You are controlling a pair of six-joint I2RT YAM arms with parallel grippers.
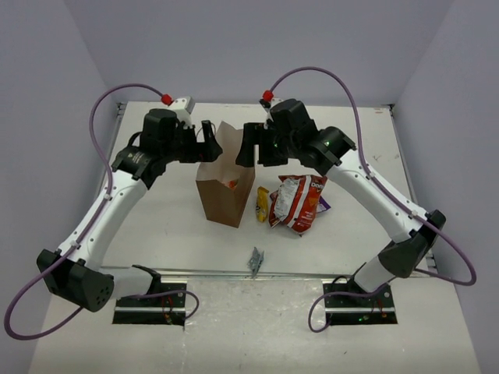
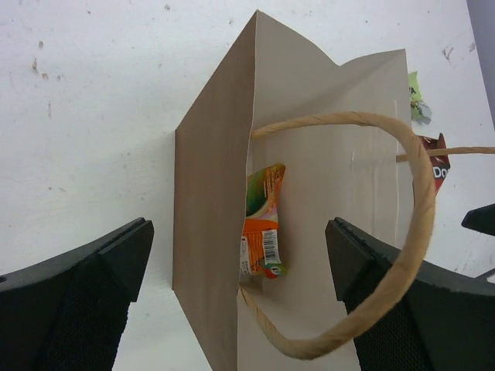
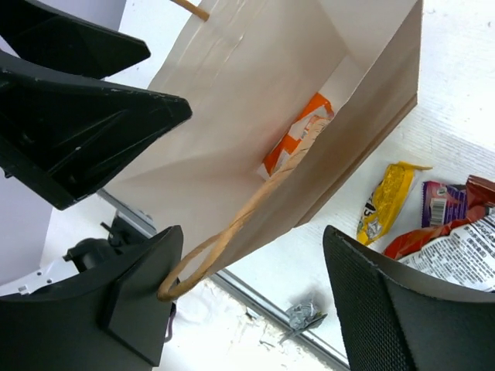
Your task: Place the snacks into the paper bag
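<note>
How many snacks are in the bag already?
One: the orange packet lies inside the bag. The left gripper and right gripper hang open at its mouth, holding nothing. Left outside: chip bag, yellow bar, purple packet, green packet.

Small grey foil scrap point(image 1: 256, 261) on the white table point(image 1: 156, 234), near its front edge

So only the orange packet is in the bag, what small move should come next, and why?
Probably the right gripper should swing down to the yellow bar. Its jaws stand open and empty over the paper bag, the orange packet already lies inside, and the bar lies right beside the bag, the closest snack outside it.
</note>
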